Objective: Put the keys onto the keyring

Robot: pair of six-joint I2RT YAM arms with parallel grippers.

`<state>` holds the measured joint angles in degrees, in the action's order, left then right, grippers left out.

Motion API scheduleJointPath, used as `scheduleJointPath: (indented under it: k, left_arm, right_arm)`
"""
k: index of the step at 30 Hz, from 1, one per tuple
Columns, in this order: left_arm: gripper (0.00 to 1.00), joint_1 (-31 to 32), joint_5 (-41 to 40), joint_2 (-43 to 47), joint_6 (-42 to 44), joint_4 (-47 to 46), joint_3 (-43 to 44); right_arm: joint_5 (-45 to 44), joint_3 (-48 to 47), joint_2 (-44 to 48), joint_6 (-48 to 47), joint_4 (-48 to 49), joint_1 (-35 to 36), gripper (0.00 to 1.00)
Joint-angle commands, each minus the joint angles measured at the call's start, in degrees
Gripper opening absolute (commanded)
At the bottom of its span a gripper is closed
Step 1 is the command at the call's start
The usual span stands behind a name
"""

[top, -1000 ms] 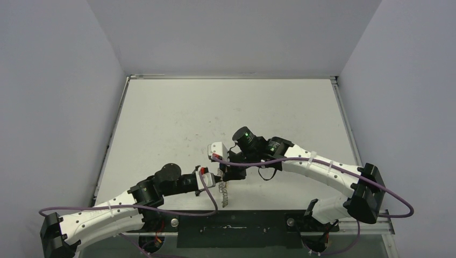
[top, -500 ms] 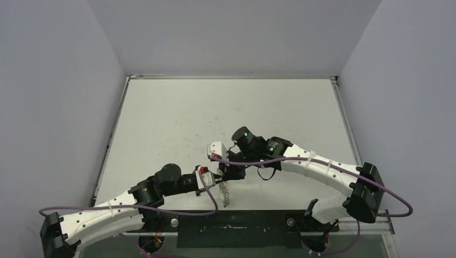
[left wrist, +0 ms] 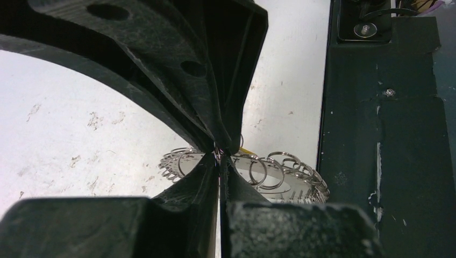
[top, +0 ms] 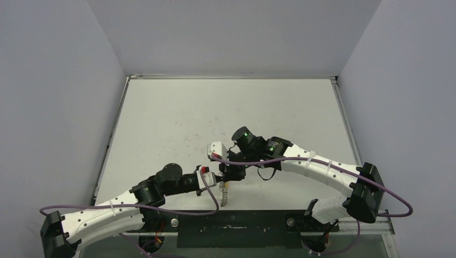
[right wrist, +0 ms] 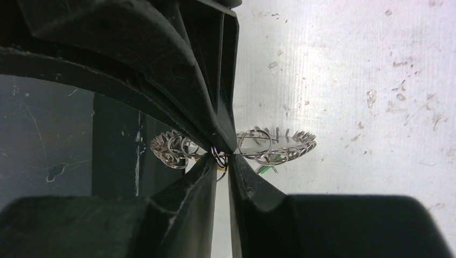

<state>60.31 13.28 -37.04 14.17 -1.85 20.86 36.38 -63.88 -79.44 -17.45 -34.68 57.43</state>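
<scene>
The keyring is a silver disc rimmed with wire loops, held off the table between both grippers near the front edge. My left gripper is shut on a loop at its rim; the disc shows just beyond the fingertips. My right gripper is starting to open around a small wire loop at the rim, with the keyring behind it. A sliver of the yellow key head shows below the right fingertips and also in the left wrist view. A bit of the green key head hangs under the ring. The key blades are hidden.
The black base plate with the arm mounts lies right below the keyring along the table's near edge. The white table stretches away behind the grippers, with a raised rail along its left side and grey walls around it.
The left arm has stayed still. The right gripper has started to open, while the left stays shut on the keyring, which hangs in nearly the same place.
</scene>
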Motion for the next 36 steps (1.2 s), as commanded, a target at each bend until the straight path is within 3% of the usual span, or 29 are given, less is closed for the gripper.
scheduleJointPath:
  k: [1, 4, 6, 13, 17, 27, 34, 36]
  left_arm:
    - [0.0, 0.24, 0.46, 1.63, 0.9, -2.61, -0.61]
    - [0.0, 0.24, -0.42, 3.07, 0.32, -5.85, -2.66]
    - [0.0, 0.24, -0.98, 4.17, -0.21, -9.32, -4.56]
    - [0.0, 0.24, -2.25, 5.75, -0.77, -24.33, -10.93]
    - [0.0, 0.24, -3.04, 6.11, -0.61, -29.88, -13.41]
    - [0.0, 0.24, -3.09, 6.73, -0.48, -30.89, -14.34]
    - [0.0, 0.24, -3.08, 7.18, -0.81, -30.88, -14.57]
    - [0.0, 0.25, -3.08, 7.24, -0.81, -30.75, -14.61]
  right_arm:
    - [-0.43, -2.09, 0.69, 1.41, 6.05, 0.05, 0.23]
    - [-0.03, -0.21, 2.23, 3.95, 9.31, -1.34, 0.42]
    - [1.14, 1.06, 3.41, 4.98, 11.64, -2.36, 0.5]
    - [3.52, 7.34, 8.38, 7.75, 17.66, -4.12, 0.54]
    - [5.32, 10.91, 9.99, 11.91, 22.6, -5.77, 0.51]
    - [4.42, 14.39, 9.19, 15.51, 25.29, -7.9, 0.39]
    - [6.29, 15.15, 7.6, 15.42, 25.79, -8.03, 0.18]
    - [6.5, 15.18, 7.35, 15.28, 25.56, -8.03, 0.16]
